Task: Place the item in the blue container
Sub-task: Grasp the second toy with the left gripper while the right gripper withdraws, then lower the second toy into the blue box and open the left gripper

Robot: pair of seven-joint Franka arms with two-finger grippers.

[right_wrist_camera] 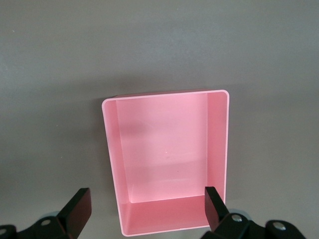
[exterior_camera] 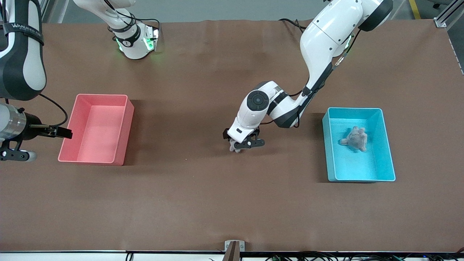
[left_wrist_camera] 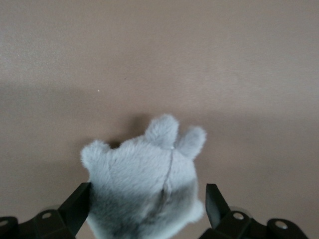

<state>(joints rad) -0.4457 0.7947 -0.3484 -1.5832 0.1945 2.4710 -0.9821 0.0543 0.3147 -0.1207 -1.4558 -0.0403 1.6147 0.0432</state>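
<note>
**Left gripper straddles a grey plush toy at mid-table**

The right gripper (exterior_camera: 54, 132) waits with jaws spread wide and empty, over the table just beside the pink bin (exterior_camera: 95, 129) at the right arm's end. At mid-table the left gripper (exterior_camera: 245, 143) is down around a grey plush toy (left_wrist_camera: 144, 191), fingers wide apart on either side, not squeezing it. The blue container (exterior_camera: 358, 144) sits toward the left arm's end, with another grey plush toy (exterior_camera: 355, 138) inside it.

Grey plush (left_wrist_camera: 144, 184) on table; blue container (exterior_camera: 388, 152) holds another plush (exterior_camera: 355, 139)
</note>
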